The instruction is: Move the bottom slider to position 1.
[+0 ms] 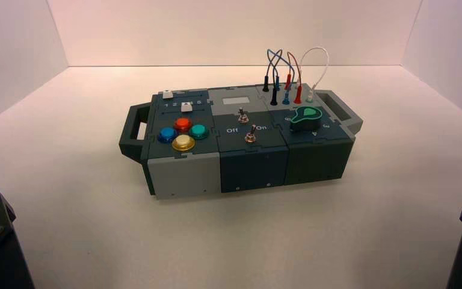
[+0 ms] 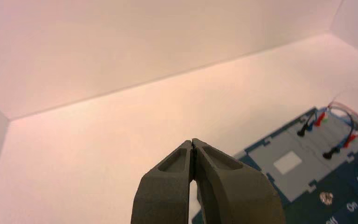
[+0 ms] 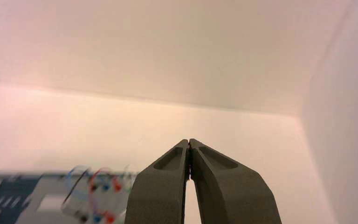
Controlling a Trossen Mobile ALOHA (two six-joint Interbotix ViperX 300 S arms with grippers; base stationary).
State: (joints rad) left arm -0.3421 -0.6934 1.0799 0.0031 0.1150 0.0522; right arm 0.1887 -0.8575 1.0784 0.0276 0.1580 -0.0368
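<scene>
The bottom slider (image 1: 186,107), a small white square plastic knob on a dark slot track, sits on the dark blue-grey panel (image 1: 172,112) at your box's left, just beyond the round red button (image 1: 183,124). Writing: you have a row of small white numerals between the two slider tracks, with position 1 (image 1: 167,105) at its left end; white "On" (image 2: 352,206) reads on the dark switch panel (image 2: 340,200) in your left wrist view. Knob looks flat-topped and pale against the dark panel; its twin, the matching white knob (image 1: 168,94), is on the farther track near the panel's far edge. Edges: the dark green-black handle (image 1: 133,132) juts from the box's left end; round blue (image 1: 167,134), green (image 1: 198,131) and yellow (image 1: 183,142) buttons cluster with the red one on the near side of your slider. Room: you've got bare pale table (image 1: 96,180) left of the box and between its front face and both arms. Left gripper (image 2: 192,142) is clenched, fingertips meeting with nothing held, its arm at the near left corner; right gripper (image 3: 189,142) likewise clenched on nothing, arm moving at the near right corner. Both are well apart from your slider.
</scene>
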